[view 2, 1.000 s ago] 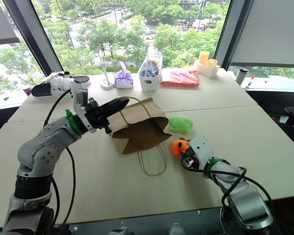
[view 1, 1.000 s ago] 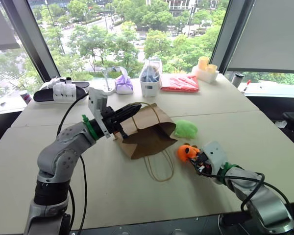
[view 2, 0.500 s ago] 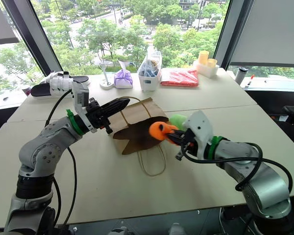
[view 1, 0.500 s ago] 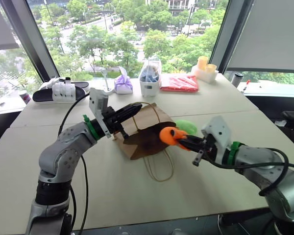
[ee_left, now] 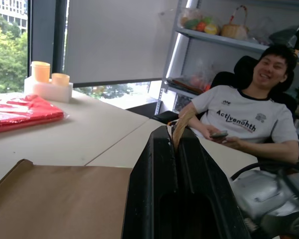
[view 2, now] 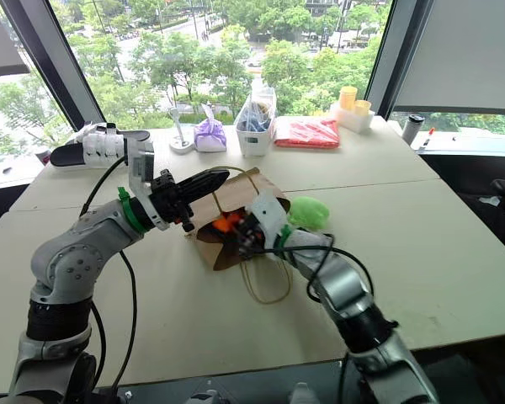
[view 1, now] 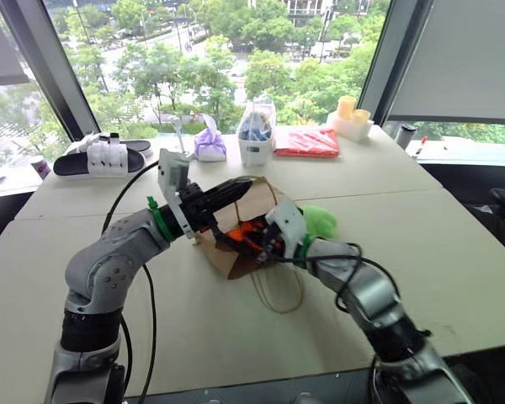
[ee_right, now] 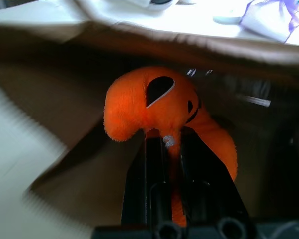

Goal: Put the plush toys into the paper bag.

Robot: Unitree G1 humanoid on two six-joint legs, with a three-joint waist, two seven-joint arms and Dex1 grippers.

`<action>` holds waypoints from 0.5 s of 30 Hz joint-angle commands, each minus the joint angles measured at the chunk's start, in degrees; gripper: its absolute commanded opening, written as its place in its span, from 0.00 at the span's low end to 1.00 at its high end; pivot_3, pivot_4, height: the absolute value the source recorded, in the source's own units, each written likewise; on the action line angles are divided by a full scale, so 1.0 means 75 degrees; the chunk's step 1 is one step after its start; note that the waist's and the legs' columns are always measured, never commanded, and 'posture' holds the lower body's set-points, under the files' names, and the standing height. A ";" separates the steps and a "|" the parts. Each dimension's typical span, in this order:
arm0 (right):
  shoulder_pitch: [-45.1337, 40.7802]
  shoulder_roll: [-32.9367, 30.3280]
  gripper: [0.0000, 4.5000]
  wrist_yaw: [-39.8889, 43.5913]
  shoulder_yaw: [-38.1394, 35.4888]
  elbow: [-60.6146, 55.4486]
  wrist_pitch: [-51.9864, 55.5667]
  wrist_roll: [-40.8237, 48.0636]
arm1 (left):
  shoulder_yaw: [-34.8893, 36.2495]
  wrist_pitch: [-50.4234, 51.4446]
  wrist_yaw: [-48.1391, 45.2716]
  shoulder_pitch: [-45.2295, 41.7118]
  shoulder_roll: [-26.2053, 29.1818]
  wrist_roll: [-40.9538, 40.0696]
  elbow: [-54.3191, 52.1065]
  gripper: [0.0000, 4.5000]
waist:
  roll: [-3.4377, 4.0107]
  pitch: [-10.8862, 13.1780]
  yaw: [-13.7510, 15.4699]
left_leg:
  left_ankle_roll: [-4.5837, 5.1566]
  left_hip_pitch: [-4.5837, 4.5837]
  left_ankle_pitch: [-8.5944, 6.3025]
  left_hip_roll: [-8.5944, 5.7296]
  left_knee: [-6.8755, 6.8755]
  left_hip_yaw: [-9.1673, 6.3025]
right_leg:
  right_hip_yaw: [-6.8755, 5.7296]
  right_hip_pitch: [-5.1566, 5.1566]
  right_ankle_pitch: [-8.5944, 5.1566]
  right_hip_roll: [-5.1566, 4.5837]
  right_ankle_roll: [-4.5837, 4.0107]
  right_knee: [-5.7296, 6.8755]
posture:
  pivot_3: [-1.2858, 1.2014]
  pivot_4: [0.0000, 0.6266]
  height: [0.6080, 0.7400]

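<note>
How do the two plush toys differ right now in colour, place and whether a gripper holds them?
The orange plush toy is pinched in the right gripper at the paper bag's mouth; the green plush toy lies free on the table beside the bag. Both are soft.

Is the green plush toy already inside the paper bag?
No: the green plush toy lies on the table beside the paper bag, outside it.

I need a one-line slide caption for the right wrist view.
Right gripper carries the orange toy into the open mouth of the paper bag.
</note>
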 commanded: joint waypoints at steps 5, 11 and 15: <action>-0.0543 0.1227 0.09 -0.0012 0.0079 0.1857 -0.2025 -0.0538 | 0.0178 -0.0026 0.0349 -0.0043 -0.0045 -0.0205 -0.0386 0.00 | 0.0000 0.0000 -0.0017 | -0.0002 -0.0001 0.0001 -0.0001 -0.0007 -0.0003 | 0.0002 -0.0005 0.0000 -0.0001 0.0000 -0.0005 | 0.52 0.24 1.00; -0.0235 0.0916 0.68 0.0675 -0.0069 0.0826 -0.1393 -0.0286 | 0.0104 -0.0152 0.0340 0.0018 -0.0027 -0.0005 -0.0312 0.00 | 0.0001 0.0001 -0.0008 | -0.0005 -0.0001 0.0003 -0.0001 -0.0009 -0.0010 | 0.0001 -0.0007 0.0000 0.0000 0.0000 -0.0003 | 0.52 0.24 1.00; 0.0453 -0.0321 0.79 0.1291 -0.0652 -0.1805 0.0100 0.0406 | 0.0095 -0.0249 0.0228 0.0047 0.0044 0.0122 -0.0174 0.00 | 0.0002 0.0001 0.0037 | -0.0002 -0.0006 0.0001 -0.0004 -0.0010 -0.0015 | 0.0000 -0.0007 0.0000 -0.0001 0.0000 -0.0007 | 0.52 0.24 1.00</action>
